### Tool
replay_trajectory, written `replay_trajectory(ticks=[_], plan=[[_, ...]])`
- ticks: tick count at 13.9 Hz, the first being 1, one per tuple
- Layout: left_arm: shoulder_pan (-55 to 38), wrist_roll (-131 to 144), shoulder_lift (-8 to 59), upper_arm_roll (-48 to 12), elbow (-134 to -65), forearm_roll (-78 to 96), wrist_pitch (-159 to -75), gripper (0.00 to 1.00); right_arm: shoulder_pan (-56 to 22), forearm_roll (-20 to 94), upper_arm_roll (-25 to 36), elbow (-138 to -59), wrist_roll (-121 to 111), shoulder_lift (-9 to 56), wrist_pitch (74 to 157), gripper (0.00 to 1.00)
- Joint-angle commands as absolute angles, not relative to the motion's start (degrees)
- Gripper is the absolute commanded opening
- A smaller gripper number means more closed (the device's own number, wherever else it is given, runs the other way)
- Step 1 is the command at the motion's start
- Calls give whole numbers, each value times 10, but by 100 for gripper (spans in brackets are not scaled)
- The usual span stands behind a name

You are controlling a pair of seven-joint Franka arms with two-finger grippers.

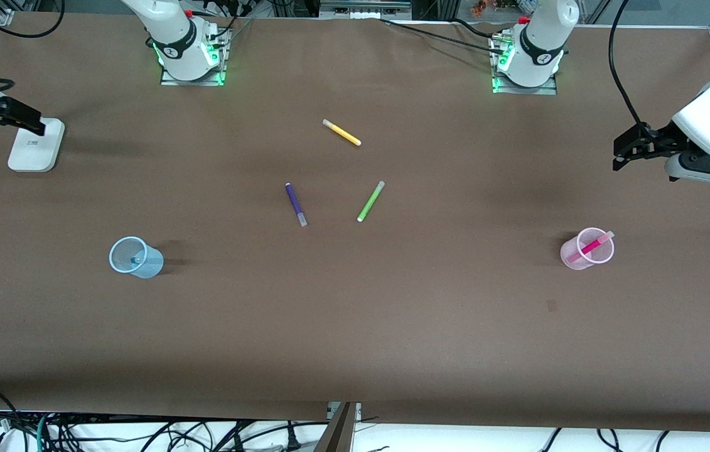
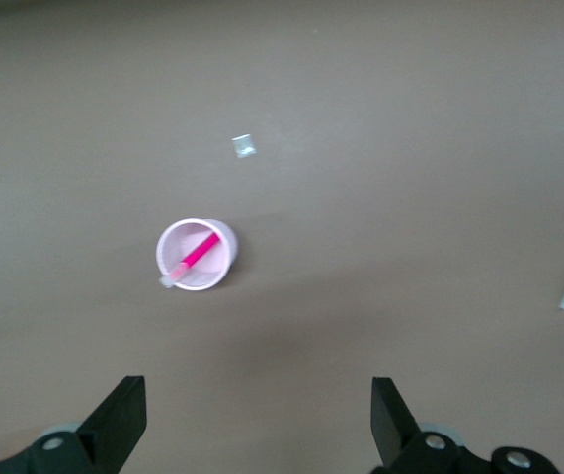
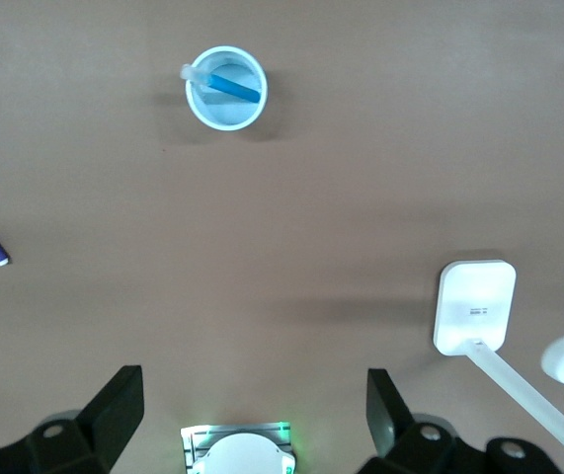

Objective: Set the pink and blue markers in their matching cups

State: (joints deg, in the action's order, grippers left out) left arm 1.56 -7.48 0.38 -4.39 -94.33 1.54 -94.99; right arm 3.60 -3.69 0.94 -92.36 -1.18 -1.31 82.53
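Observation:
The pale pink cup (image 1: 587,254) stands upright toward the left arm's end of the table, with the pink marker (image 1: 594,244) leaning inside it, cap over the rim. Both show in the left wrist view: the cup (image 2: 224,265) and the marker (image 2: 197,254). The pale blue cup (image 1: 144,263) stands toward the right arm's end with the blue marker (image 3: 234,87) inside it (image 3: 232,117). My left gripper (image 1: 619,154) (image 2: 259,395) is open and empty, raised over the table's left-arm end. My right gripper (image 1: 34,125) (image 3: 254,390) is open and empty, raised over the right-arm end.
A yellow pen (image 1: 342,133), a purple pen (image 1: 295,204) and a lime-green pen (image 1: 370,201) lie in the middle of the table. A white stand base (image 1: 36,145) sits under my right gripper. A small scrap (image 2: 244,146) lies near the pink cup.

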Motion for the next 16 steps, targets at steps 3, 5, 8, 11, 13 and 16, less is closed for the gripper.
replay_trajectory(ticks=[3, 5, 8, 11, 13, 16], plan=[[27, -96, -11, -40, -954, 43, -948, 100, 36, 1, 27, -917, -10, -21, 810, 100], [27, -96, -10, -40, -954, 43, -948, 100, 36, -1, 13, -916, -3, -23, 801, 100], [27, -96, -10, -40, -954, 42, -948, 100, 36, -1, 13, -913, -4, -17, 800, 100], [27, -96, -10, -40, -954, 42, -948, 100, 37, -3, 16, -895, -10, -5, 800, 100], [27, -97, -9, -40, -954, 42, -949, 100, 38, -4, 16, -894, -10, -4, 801, 100], [27, -97, -9, -40, -954, 42, -949, 100, 38, -3, 16, -894, -10, -4, 801, 100]])
